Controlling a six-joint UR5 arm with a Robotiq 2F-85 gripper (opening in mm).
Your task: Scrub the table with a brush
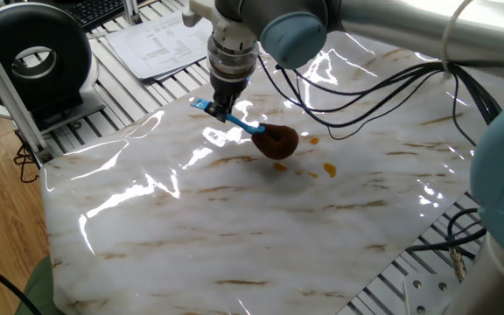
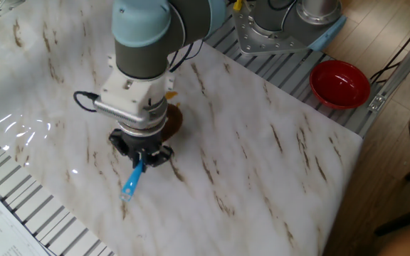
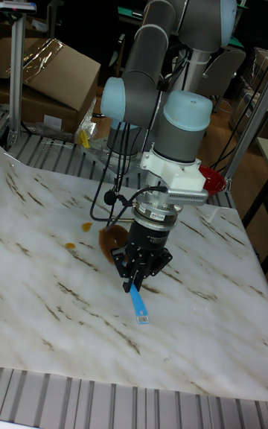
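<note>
The brush lies low over the white marble table, its thin blue handle slanting down to the fuzzy brown head. My gripper points straight down and is shut on the handle near its free end. Small orange-brown stains sit just right of the head. In the other fixed view the gripper hides most of the head, and the handle sticks out below it. The tall fixed view shows gripper, handle, head and stains.
A red bowl stands off the table's corner near the arm's metal base. A black round device and papers lie beyond the far left edge. Black cables hang over the table. A cardboard box stands behind.
</note>
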